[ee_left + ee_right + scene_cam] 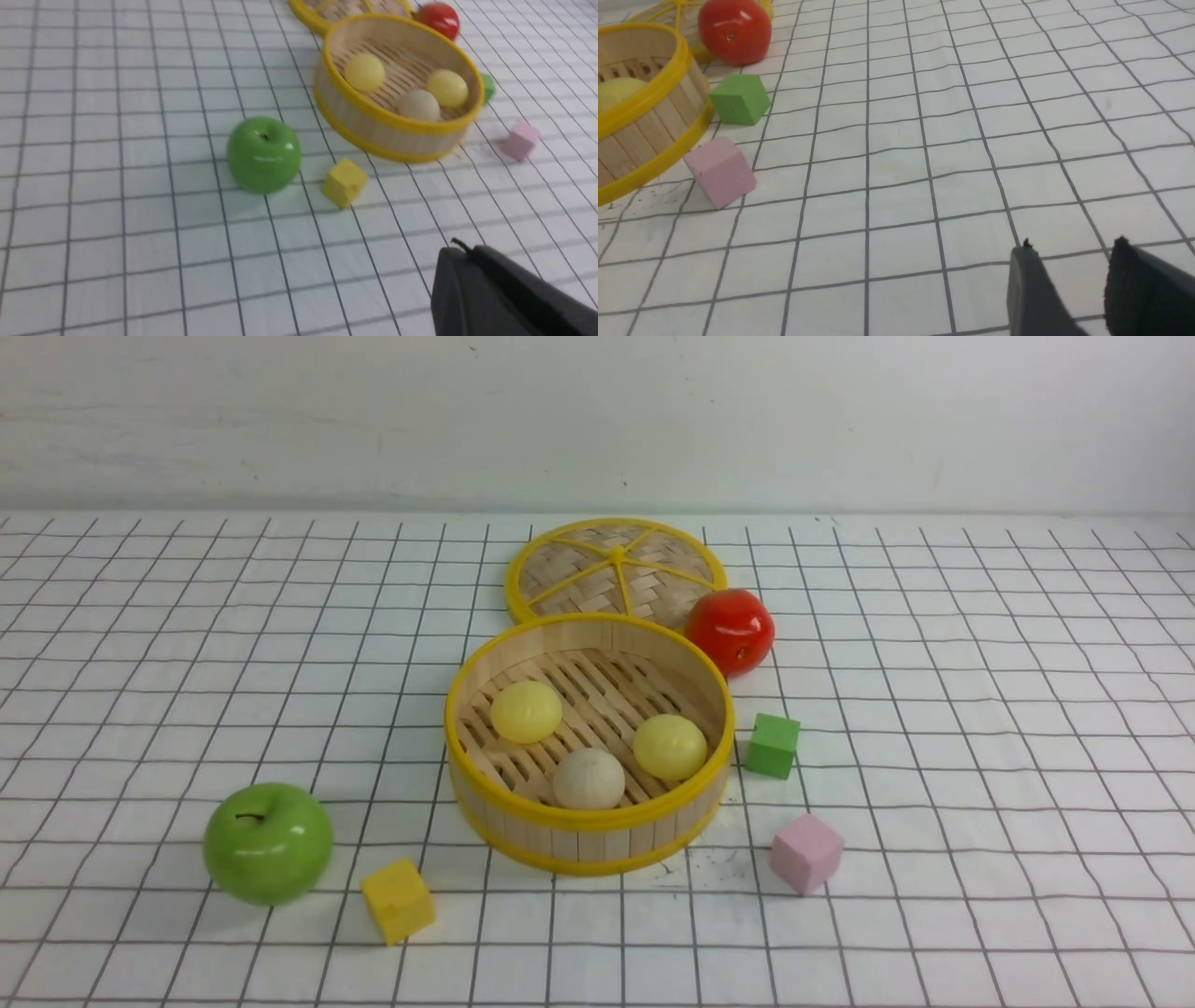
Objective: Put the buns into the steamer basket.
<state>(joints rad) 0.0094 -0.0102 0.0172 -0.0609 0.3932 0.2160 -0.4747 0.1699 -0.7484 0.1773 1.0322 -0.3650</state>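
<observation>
Yellow cube lies nearest on counter. Buns all seated inside steamer basket. Judged light, soft, matte; best taken gently across widest girth. Left claw closed, empty; right claw parted, empty.

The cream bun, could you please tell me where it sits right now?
In the front view, the cream bun lies inside the steamer basket, against its near wall, between the two yellow buns.

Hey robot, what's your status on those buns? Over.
Left gripper shut, empty; right gripper open, empty. All three buns in the steamer basket. Nothing in the way.
</observation>
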